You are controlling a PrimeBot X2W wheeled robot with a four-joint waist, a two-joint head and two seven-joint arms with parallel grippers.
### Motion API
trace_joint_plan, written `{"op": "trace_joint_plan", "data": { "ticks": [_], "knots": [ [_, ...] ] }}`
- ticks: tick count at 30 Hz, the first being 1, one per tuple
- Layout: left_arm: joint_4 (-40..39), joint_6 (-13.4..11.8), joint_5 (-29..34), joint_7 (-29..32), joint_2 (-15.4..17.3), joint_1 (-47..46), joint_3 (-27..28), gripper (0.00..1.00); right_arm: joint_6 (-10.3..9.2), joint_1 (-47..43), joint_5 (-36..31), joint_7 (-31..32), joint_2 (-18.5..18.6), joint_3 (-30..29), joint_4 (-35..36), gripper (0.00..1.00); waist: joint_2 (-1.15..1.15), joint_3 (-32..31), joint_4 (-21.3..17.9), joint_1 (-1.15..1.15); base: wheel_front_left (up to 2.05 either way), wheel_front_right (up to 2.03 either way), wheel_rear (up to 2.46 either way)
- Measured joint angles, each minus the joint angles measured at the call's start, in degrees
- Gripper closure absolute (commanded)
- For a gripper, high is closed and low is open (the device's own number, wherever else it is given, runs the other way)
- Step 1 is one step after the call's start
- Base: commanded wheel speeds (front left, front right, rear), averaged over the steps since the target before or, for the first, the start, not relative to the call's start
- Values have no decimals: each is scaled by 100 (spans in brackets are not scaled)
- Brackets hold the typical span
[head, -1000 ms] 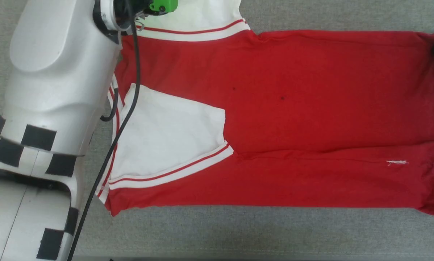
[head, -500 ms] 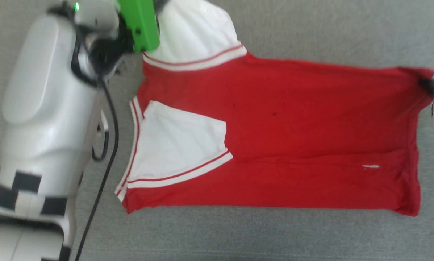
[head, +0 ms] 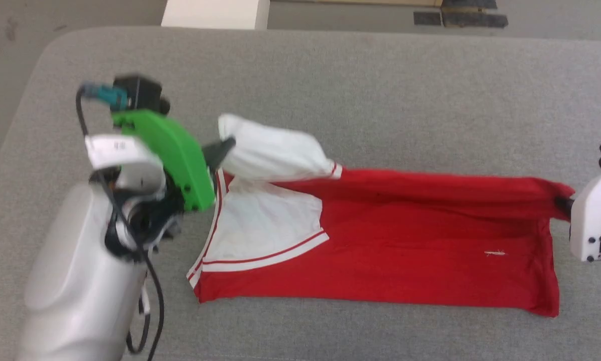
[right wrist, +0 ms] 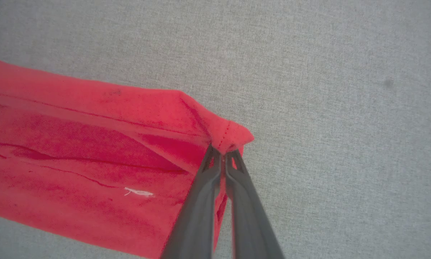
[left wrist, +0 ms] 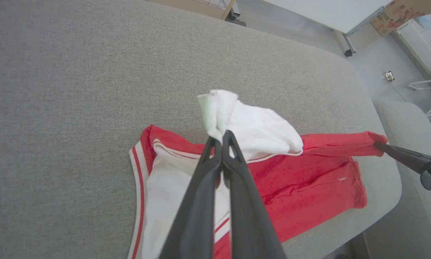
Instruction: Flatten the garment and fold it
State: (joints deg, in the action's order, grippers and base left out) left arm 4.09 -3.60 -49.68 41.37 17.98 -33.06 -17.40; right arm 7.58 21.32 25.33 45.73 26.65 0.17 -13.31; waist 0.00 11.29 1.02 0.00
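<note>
The garment (head: 406, 235) lies lengthwise across the near half of the grey worktop (head: 381, 75), collar end to my left and hem to my right. Its red body is mostly flat, but the far long edge is raised off the surface. The near sleeve (head: 265, 225) is turned in flat on the chest, and a crease along the near side suggests that side is already folded in. The far sleeve (head: 275, 150) is bunched and held up by my left tool (left wrist: 222, 135), whose fingers are clenched on the white cloth near its outer end. My right tool (right wrist: 222, 153) is clenched on the far hem corner (right wrist: 233, 138), pinching it just inside the stitched edge. I read the two grips as a pair: with both ends of the far edge held, the red cloth between them runs as a fairly tight ridge, so that side can be carried toward me as one panel without sagging in the middle. The step in hand, I judge, is the lengthwise fold of the far side over the body. There is generous room behind the garment, with bare worktop running to the far rounded edge, and more to the left. Toward me it is tighter: in the left wrist view the near hem corner lies close to the worktop's curved rim, so I would lay the fold down rather than drag the whole piece nearer.
</note>
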Motion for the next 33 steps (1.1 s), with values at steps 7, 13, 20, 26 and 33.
{"op": "trace_joint_plan", "data": {
  "ticks": [7,13,20,26,33],
  "knots": [
    [-271,-311,-276,-220,8,1341,196,100,0,-311,-18,-174,-81,36,-102,100,0,-211,14,0,0,0,0],
    [81,-436,-346,-391,-132,1958,213,100,0,-499,-18,-296,-111,85,-223,100,0,-111,35,0,0,0,0],
    [730,-469,-326,-625,-225,2041,202,100,0,-678,-13,-400,-188,315,-423,100,0,-6,34,0,0,0,0],
    [1026,-454,-283,-773,-261,1984,212,0,0,-703,59,-498,-204,437,-522,0,0,-75,-5,0,0,0,0],
    [989,-512,-204,-666,15,1895,248,0,0,-725,320,-538,-111,404,-255,0,0,-390,-57,0,0,0,0]
  ]
}}
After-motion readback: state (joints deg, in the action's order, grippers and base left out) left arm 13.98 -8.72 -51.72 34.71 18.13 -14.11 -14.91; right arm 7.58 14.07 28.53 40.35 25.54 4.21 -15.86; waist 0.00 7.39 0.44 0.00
